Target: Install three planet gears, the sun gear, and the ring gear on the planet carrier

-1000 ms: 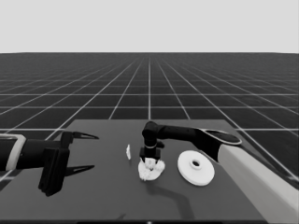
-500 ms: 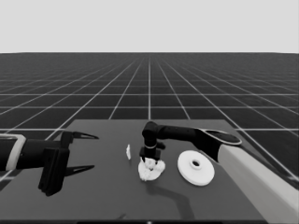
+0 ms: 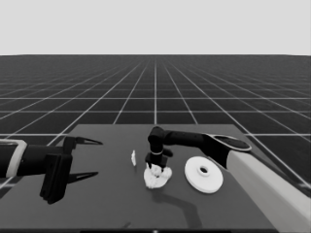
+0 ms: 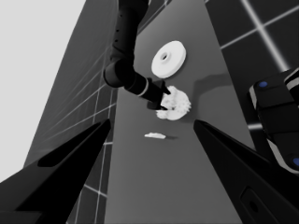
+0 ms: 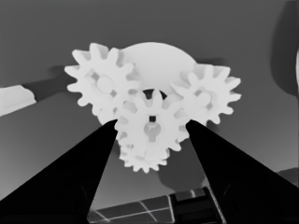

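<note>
Right gripper [image 3: 156, 167] fingers clasp the centre gear [image 5: 152, 126] mid-table, edges well apart.

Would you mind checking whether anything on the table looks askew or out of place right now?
A thin white piece left of the gears stands on its edge. The gears sit on the smaller round part under the right gripper; the larger round part lies flat beside them.

Both arms: black segments near the wrist, pale grey farther back. Left gripper [image 3: 82, 158] and right gripper [image 5: 150, 135]: two long, pointed black fingers, wedge-shaped.
</note>
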Available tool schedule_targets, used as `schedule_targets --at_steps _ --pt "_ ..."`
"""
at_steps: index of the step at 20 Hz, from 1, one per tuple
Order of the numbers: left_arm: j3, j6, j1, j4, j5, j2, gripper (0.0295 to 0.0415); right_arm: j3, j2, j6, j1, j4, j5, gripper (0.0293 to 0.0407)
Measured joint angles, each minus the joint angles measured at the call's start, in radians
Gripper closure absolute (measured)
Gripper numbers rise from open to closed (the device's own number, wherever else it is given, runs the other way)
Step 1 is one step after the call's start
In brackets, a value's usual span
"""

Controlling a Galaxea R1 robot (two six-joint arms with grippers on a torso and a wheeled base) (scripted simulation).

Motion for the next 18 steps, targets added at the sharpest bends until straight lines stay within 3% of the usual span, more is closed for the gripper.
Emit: schedule_targets --at_steps 18 --pt "0.000 0.000 0.000 0.000 0.000 0.000 0.0326 0.000 0.000 0.188 0.000 0.000 0.000 0.0391"
